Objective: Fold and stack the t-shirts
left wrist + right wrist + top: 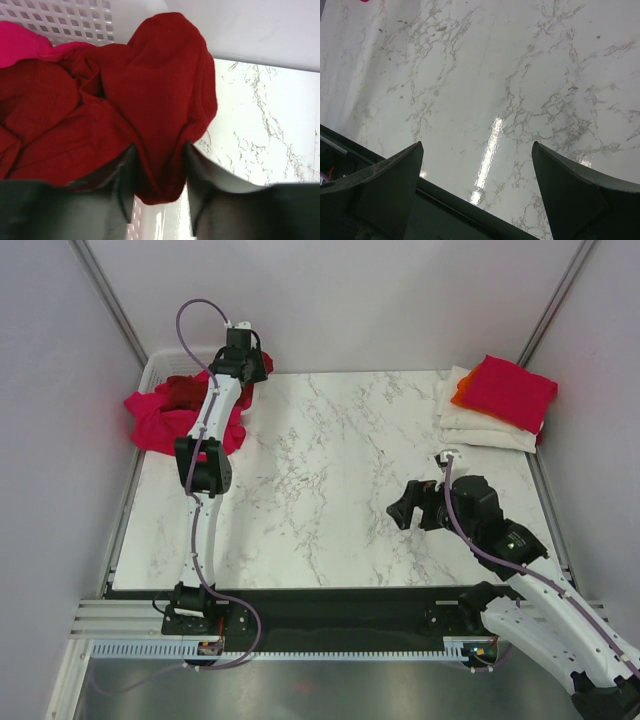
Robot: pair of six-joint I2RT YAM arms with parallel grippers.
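A dark red t-shirt [150, 100] lies crumpled at the white mesh basket [158, 368] in the far left corner; it also shows in the top view [185, 390]. My left gripper [160, 175] is closing on a fold of it, over the basket's edge [243, 360]. A bright pink-magenta t-shirt [160, 420] hangs over the basket rim and shows in the left wrist view [20, 42]. A folded stack sits at the far right: cream-white shirts [478, 425], an orange one [462, 395], a magenta one [508, 392] on top. My right gripper [403, 510] is open and empty above the marble table [480, 75].
The basket wall [85, 20] stands behind the red shirt. White enclosure walls with metal posts ring the table. A dark rail [330, 615] runs along the near edge between the arm bases.
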